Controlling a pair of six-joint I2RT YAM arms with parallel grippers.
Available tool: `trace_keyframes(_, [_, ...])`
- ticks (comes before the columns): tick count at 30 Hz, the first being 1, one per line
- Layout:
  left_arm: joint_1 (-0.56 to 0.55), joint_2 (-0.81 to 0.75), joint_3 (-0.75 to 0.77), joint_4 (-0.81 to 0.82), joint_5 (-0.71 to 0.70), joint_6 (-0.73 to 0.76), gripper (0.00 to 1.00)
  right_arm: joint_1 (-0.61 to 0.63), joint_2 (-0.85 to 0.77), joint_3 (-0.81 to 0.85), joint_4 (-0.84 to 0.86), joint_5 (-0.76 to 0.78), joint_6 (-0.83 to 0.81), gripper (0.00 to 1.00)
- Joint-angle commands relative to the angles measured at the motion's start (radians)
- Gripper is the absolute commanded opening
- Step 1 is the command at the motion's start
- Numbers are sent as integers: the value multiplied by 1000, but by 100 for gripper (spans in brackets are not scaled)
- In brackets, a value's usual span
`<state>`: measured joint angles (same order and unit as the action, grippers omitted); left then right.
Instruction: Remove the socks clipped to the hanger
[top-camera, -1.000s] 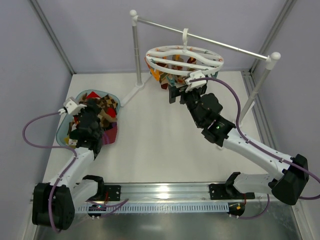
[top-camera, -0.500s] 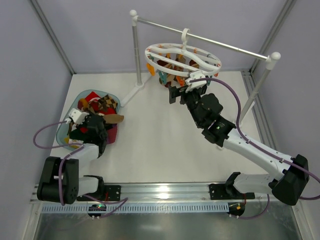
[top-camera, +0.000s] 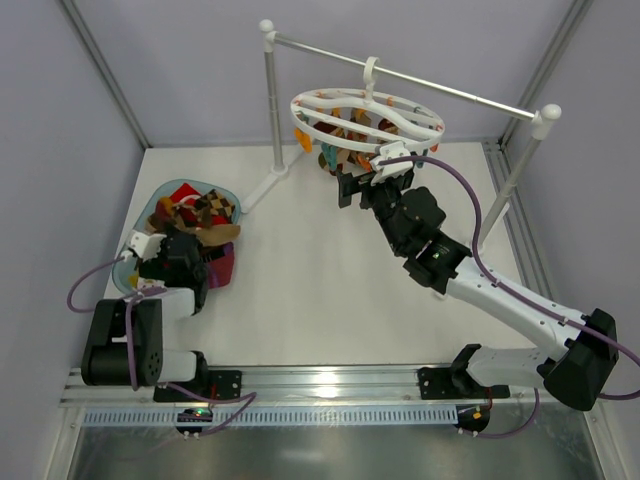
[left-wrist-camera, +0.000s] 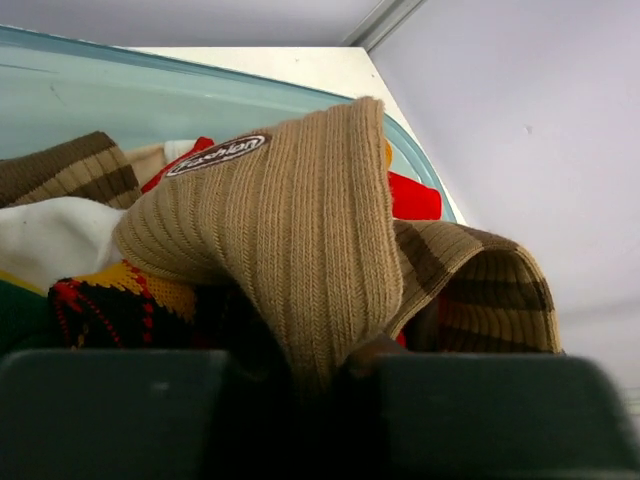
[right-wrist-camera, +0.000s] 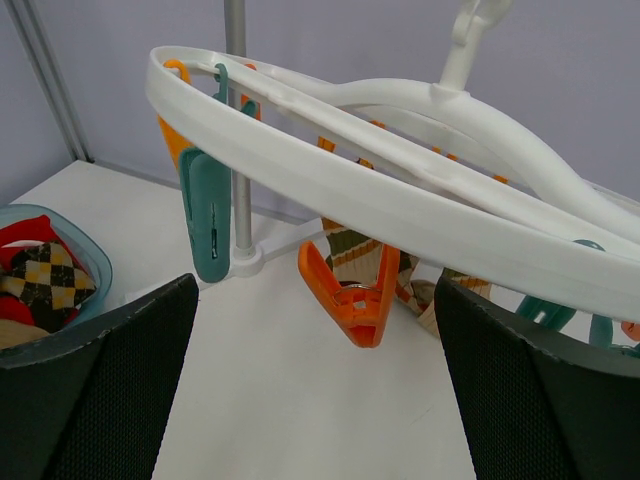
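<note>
Drawn back over the teal plastic bin (left-wrist-camera: 200, 75), the left gripper (left-wrist-camera: 330, 385) is clamped on a ribbed tan sock (left-wrist-camera: 300, 220) for dropping; the right gripper (right-wrist-camera: 315, 380) is spread beneath the white ring hanger (right-wrist-camera: 400, 200), ready for the clipped checked socks (right-wrist-camera: 350, 250).

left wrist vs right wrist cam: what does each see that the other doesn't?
Left wrist only: a tan sock with a "Fashion" label, pinched in the left gripper. Right wrist only: the hanger, a teal clip, an orange clip, and a checked sock hanging beyond it, framed by the open right gripper. Both: the teal bin holding loose socks, and the white table.
</note>
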<state>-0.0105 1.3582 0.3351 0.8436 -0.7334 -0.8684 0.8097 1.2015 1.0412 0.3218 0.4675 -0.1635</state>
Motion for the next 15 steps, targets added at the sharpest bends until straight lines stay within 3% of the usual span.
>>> trace_keyframes(1, [6,-33,-25,60,-3,-17,19,-1,-25,0,43,0,-10,100])
trace_keyframes(2, [7,-45,-36,58,2,-9,49,0,-25,2,43,0,-10,100])
trace_keyframes(3, [6,-59,-42,58,8,-6,69,0,-25,2,43,-1,-10,100])
trace_keyframes(5, [6,-93,-57,55,12,-6,88,0,-22,0,45,-6,-10,100])
trace_keyframes(9, [-22,-152,-76,48,-30,40,99,-1,-20,2,45,-7,-10,100])
trace_keyframes(15, [-158,-319,-96,-31,-164,135,100,0,-22,-3,45,-7,-10,100])
